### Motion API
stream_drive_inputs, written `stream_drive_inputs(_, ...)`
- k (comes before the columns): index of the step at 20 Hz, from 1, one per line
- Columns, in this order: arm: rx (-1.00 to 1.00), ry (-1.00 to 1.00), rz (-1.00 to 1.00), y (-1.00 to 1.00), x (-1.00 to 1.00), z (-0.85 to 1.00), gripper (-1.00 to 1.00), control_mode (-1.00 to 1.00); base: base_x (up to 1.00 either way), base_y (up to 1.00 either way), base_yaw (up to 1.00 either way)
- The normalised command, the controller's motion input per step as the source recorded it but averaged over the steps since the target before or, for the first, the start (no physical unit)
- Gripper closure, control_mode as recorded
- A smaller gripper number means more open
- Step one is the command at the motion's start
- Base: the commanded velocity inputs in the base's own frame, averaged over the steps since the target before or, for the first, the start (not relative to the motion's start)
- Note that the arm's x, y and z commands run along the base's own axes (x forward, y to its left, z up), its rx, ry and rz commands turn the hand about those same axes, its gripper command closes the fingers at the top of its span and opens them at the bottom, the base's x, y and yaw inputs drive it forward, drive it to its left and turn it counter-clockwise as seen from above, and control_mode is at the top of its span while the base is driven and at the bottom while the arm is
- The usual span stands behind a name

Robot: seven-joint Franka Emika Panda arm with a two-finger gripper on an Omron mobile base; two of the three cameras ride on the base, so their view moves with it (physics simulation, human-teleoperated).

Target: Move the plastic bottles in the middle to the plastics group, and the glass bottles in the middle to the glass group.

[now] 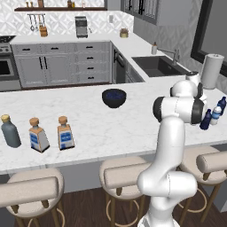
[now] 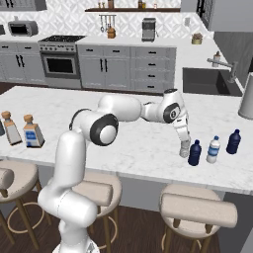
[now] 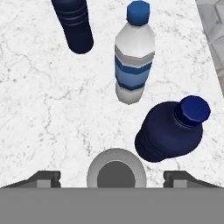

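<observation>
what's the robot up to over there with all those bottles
It is sorting bottles on the island counter. The gripper hangs with its jaws spread on either side of a small clear bottle, seen from the top in the hand view, right beside the plastics group: two dark blue bottles and a pale one with a blue band. Far off at the other end stand the rounded grey-blue bottle and two cork-stoppered square bottles.

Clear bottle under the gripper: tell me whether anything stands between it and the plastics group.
Nothing visible does. The clear bottle stands upright between the open gripper fingertips, close beside the group's nearest navy bottle. Only bare counter lies between it and the labelled bottle.
</observation>
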Motion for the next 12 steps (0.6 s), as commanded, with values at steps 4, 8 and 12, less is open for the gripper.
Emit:
stream_drive_inputs(4,0.00,0.00,0.00,0.00,0.00,0.10,-1.00,-1.00,0.00,0.00,0.00)
stream_drive_inputs(8,0.00,-0.01,0.00,0.00,0.00,0.67,-1.00,-1.00,0.00,0.00,0.00)
stream_drive_inputs(12,0.01,-0.02,0.00,0.01,-0.11,0.53,-1.00,-1.00,0.00,0.00,0.00)
